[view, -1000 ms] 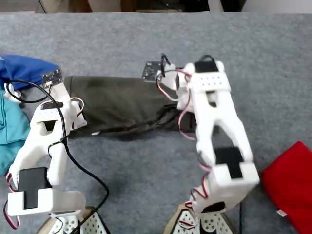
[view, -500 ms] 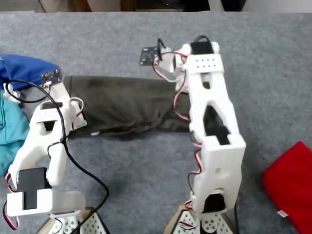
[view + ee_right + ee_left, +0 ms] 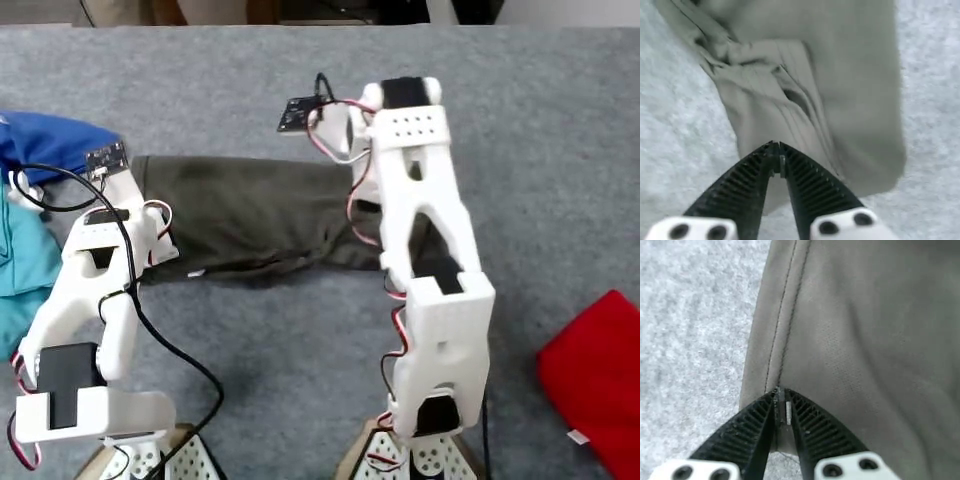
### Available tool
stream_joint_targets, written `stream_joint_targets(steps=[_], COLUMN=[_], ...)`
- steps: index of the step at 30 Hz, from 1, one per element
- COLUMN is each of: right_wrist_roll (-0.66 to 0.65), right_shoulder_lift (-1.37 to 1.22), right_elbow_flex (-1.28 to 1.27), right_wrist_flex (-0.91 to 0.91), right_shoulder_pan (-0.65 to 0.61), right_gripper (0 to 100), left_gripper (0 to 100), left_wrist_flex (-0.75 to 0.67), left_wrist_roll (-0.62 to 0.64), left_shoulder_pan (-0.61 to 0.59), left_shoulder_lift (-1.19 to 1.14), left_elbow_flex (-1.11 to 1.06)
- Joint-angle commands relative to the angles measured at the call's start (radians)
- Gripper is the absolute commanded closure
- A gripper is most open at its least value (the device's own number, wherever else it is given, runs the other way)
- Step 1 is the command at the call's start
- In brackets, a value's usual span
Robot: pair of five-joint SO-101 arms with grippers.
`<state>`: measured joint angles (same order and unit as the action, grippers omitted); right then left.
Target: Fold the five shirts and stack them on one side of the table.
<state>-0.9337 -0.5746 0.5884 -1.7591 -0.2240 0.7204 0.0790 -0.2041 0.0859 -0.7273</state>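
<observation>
On the grey bench (image 3: 550, 120), olive shirt (image 3: 250, 210) laid crosswise, left arm (image 3: 95, 290) folded low, left gripper (image 3: 781, 407) clamped on its hem, right arm (image 3: 420, 230) stretched forward, right gripper (image 3: 776, 159) shut above the fabric.

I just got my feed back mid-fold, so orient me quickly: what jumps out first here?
A long olive shirt lies across the middle of the grey table, with an arm at each end. The left gripper is shut on its hem, and the right gripper is shut and empty above the bunched other end. A red cloth lies at the table's right edge, with a blue cloth and a teal cloth at the left edge.
</observation>
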Motion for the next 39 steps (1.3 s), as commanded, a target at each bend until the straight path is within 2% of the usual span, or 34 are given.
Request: stream_joint_targets(steps=[1,6,16,21,27,33,39], right_wrist_roll=[0.025,0.081,0.087,0.087,0.112,0.155,0.152], right_shoulder_lift=[-0.007,-0.013,-0.013,-0.013,0.048,0.248,0.384], right_elbow_flex=[-0.044,-0.114,-0.318,-0.331,-0.262,-0.105,-0.068], right_wrist_flex=[0.031,0.146,0.474,0.554,0.456,0.308,0.175], right_shoulder_pan=[-0.058,-0.120,-0.122,-0.122,-0.122,-0.110,-0.015], right_gripper=[99.4,99.4,99.4,99.4,99.4,99.4,99.4], left_gripper=[98,98,98,98,98,98,98], left_wrist_flex=[-0.012,-0.012,-0.012,-0.012,-0.012,-0.002,0.167], left_wrist_roll=[-0.002,-0.002,-0.002,-0.002,-0.002,0.003,0.003], left_shoulder_pan=[-0.005,-0.005,-0.006,-0.006,-0.005,0.000,0.021], left_shoulder_lift=[0.033,0.033,0.033,0.033,0.033,0.038,0.084], left_elbow_flex=[-0.002,-0.002,-0.002,-0.002,-0.002,-0.003,0.072])
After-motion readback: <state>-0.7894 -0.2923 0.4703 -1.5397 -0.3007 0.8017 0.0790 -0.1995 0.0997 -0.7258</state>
